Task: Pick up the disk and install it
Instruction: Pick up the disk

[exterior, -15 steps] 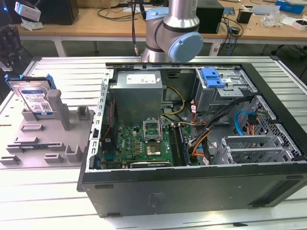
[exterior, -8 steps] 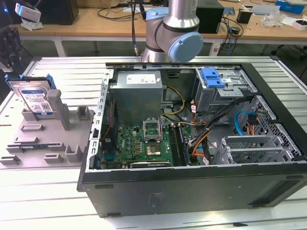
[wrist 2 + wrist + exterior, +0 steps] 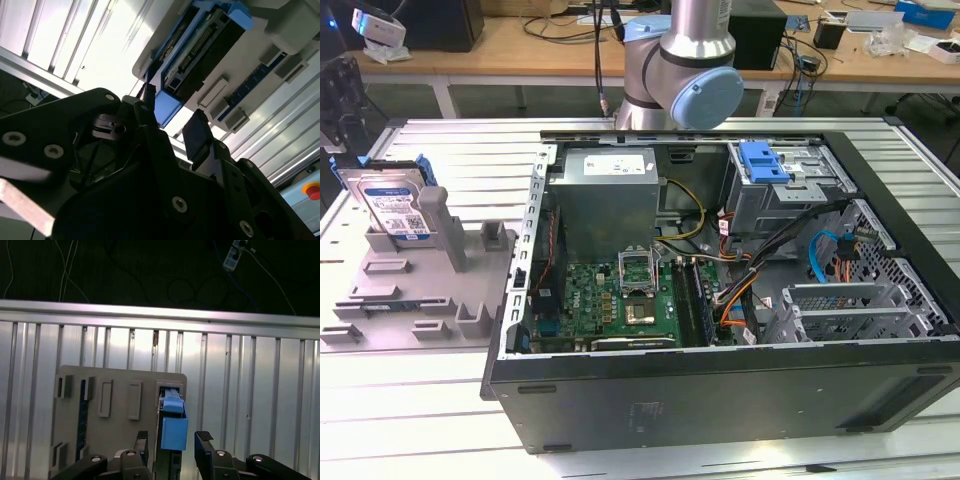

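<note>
First wrist view: the gripper (image 3: 172, 435) hangs open, its fingers (image 3: 203, 437) on either side of the disk (image 3: 173, 407) and apart from it. The disk stands on edge in the grey fixture plate (image 3: 118, 377).

The ribbed silver desk (image 3: 450, 150) lay brightly lit before a long, cluttered wooden bench (image 3: 510, 45), while a power strip (image 3: 233, 255) and loose cables (image 3: 65, 265) rested on the dark floor (image 3: 150, 275).
</note>
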### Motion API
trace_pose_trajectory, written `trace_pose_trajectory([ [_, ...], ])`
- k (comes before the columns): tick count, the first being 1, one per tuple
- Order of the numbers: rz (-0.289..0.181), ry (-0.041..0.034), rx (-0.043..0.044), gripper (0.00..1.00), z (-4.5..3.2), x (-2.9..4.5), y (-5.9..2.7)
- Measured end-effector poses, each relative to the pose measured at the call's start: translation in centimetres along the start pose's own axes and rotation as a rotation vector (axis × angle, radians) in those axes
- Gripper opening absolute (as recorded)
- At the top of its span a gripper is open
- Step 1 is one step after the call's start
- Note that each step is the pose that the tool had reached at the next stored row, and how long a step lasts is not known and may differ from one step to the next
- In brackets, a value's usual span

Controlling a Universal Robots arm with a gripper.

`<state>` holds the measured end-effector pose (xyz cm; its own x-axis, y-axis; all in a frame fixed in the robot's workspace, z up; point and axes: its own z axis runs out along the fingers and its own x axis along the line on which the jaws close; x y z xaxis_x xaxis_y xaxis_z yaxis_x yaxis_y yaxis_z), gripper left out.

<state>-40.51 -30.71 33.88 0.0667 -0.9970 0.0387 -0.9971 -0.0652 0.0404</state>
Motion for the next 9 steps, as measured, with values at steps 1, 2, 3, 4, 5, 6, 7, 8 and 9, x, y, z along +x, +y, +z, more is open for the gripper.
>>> trace_pose_trajectory([
  [1, -0.001, -0.0001, -0.0001, 0.50, 0.05, -0.01, 0.02],
  [2, -0.002, -0.0002, 0.0001, 0.50, 0.10, -0.02, 0.04],
  [3, -0.003, -0.0004, 0.0003, 0.50, 0.17, -0.04, 0.05],
  [4, -0.003, -0.0005, 0.0003, 0.50, 0.22, -0.05, 0.05],
  [5, -0.004, -0.0007, 0.0004, 0.50, 0.29, -0.07, 0.04],
  [6, -0.005, -0.0008, 0.0004, 0.50, 0.38, -0.08, 0.04],
  [7, -0.006, -0.0009, 0.0005, 0.50, 0.46, -0.09, 0.04],
  [8, -0.006, -0.0011, 0.0006, 0.50, 0.51, -0.09, 0.04],
  [9, -0.007, -0.0012, 0.0006, 0.50, 0.57, -0.09, 0.04],
])
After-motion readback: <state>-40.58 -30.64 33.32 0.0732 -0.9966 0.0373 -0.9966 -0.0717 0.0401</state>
